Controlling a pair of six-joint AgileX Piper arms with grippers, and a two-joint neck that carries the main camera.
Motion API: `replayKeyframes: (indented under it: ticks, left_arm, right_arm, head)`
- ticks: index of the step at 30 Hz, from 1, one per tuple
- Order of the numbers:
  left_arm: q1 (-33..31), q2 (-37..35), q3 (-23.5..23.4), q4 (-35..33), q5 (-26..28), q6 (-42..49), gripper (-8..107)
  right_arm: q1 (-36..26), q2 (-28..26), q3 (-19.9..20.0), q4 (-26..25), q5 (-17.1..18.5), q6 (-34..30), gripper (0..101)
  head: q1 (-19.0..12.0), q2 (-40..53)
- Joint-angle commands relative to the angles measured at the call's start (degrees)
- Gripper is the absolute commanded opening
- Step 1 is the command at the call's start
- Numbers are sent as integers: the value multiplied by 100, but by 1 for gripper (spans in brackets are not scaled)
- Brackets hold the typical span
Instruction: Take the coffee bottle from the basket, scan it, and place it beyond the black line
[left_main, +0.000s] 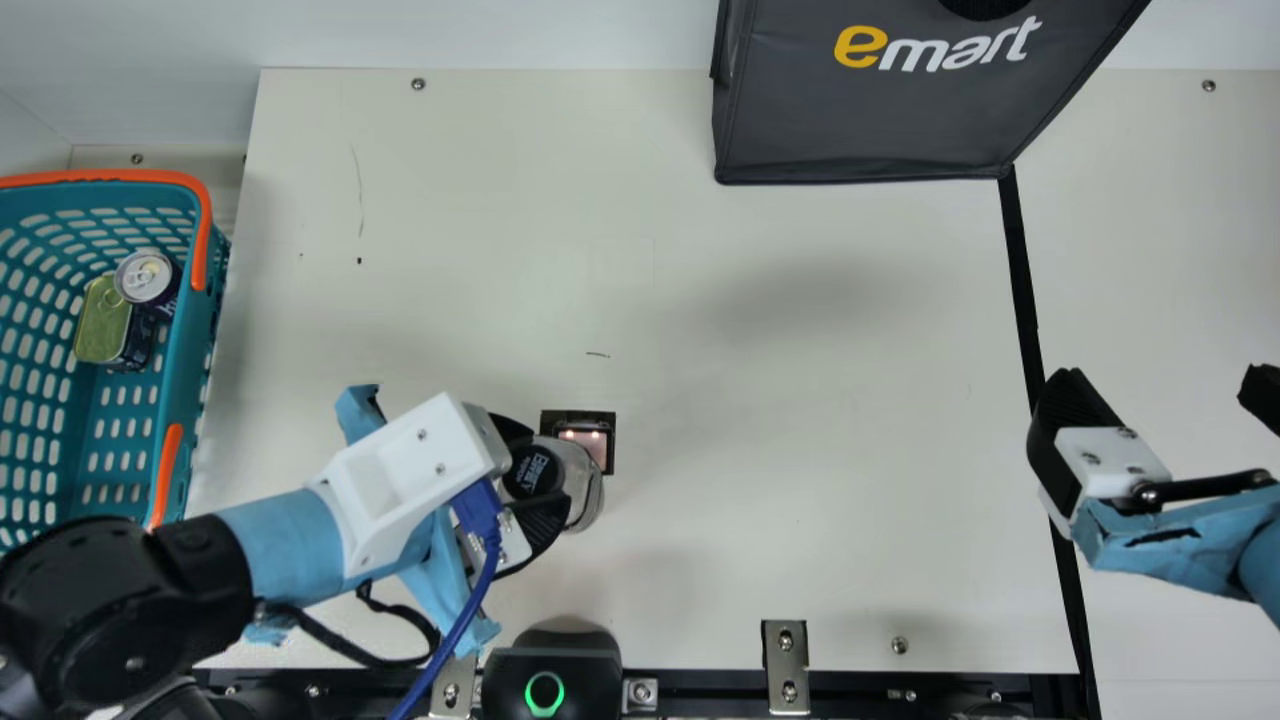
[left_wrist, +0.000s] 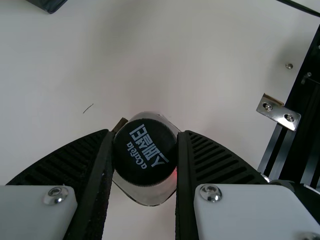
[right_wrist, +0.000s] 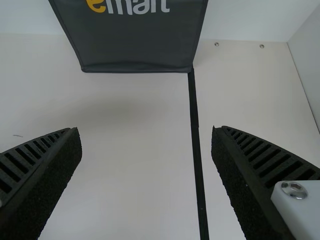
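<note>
Over the table (left_main: 800, 400), the left claw (left_main: 549, 467) grips the coffee bottle (left_main: 584, 484); right claw (left_main: 1160, 385) wide.

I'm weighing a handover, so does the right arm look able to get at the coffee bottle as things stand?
Probably not: the left pincer holds the coffee bottle, and the open right pincer hangs off by the black line. The bare table between them looks free to cross, though.
</note>
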Motion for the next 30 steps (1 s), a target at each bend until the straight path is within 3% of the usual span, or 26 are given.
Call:
replayKeyframes:
  ticks: [1,15,30]
  left_arm:
    - [77,33,-29,-87,12,170,10]
    - [421,372,-263,-406,-65,814,10]
    - [353,911,-686,-380,-421,837,10]
  right_arm:
    - [0,0,0,0,0,0,91]
    - [0,0,0,0,-8,0,91]
    - [0,0,0,0,-8,0,91]
  head:
    - [-157,9]
    - [-157,9]
    - [-157,9]
